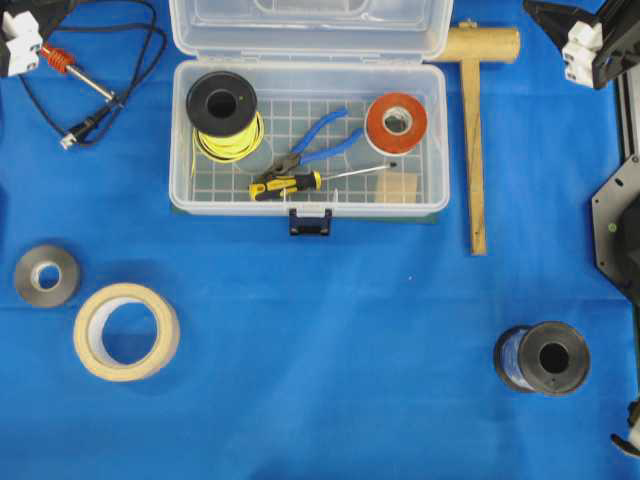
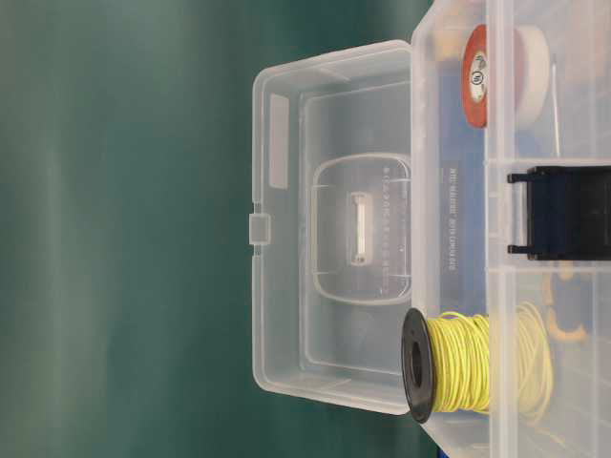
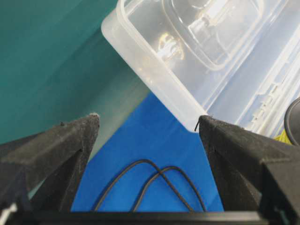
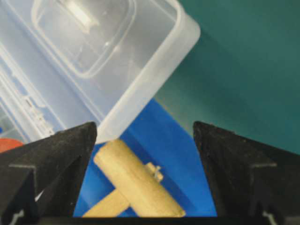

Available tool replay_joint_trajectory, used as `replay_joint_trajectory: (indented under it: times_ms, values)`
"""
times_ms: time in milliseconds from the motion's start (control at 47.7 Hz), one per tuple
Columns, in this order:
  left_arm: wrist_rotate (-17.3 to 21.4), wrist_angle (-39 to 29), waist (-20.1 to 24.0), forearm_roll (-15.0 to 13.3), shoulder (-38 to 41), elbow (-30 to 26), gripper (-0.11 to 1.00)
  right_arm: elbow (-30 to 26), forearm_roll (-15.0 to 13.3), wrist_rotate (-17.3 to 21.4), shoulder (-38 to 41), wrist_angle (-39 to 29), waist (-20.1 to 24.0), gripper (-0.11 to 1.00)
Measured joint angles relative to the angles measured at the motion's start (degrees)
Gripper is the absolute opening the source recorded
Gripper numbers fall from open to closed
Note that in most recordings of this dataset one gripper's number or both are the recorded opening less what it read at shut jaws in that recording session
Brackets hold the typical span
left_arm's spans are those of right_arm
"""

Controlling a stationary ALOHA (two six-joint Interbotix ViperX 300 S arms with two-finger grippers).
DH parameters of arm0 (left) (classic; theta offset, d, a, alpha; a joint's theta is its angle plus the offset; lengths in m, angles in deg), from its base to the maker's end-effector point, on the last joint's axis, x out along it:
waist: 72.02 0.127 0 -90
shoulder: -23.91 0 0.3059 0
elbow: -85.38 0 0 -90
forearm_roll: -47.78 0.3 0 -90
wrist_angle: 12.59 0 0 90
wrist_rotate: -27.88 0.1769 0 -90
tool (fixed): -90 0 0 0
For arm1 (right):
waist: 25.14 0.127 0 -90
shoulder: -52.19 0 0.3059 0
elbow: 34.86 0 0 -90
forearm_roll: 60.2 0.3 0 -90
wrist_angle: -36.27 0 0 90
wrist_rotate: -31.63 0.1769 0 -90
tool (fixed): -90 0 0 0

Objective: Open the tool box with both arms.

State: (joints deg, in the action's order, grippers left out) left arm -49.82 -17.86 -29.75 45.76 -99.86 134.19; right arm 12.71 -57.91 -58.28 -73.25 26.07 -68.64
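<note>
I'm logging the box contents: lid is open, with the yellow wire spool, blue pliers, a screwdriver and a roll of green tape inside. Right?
Not quite: the tape roll inside the tool box is orange-red, not green, as the overhead view shows. The open lid, yellow wire spool, blue pliers and screwdriver are right.

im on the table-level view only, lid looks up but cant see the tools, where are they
Observer: Both are off the tool box. The left tool sits open at its back left corner, holding nothing.
Operator: and the right one
Observer: The right tool is open too, above the head of a wooden mallet lying beside the box.
Operator: anything else inside apart from the yellow wire and the red roll
Observer: Yes, blue-handled pliers and a yellow-and-black screwdriver lie on the gridded floor.
</note>
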Motion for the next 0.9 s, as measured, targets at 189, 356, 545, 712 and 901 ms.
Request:
replay_joint_trajectory:
  times_ms: [189,356,545,712,901]
  values:
    - [-1.5,-0.4,-2.5,0.0,0.4,0.2,0.9,0.1,0.6,0.2,1.0,0.3,1.2,0.82]
    - [-2.4,-2.9,-9.0,0.0,-0.6,0.7,0.9,0.1,1.1,0.2,0.4,-1.7,8.3,0.82]
    - [-2.9,-5.4,-19.6,-0.2,-2.3,1.1,0.9,0.1,1.1,0.3,0.3,-3.5,20.0,0.82]
    - [-4.2,-5.5,-29.3,-0.2,-3.0,1.3,0.9,0.1,1.1,0.3,0.6,-3.8,29.1,0.82]
    - [-4.7,-5.5,-34.4,-0.2,-2.6,1.6,0.9,0.0,1.1,0.1,2.3,-3.8,35.9,0.82]
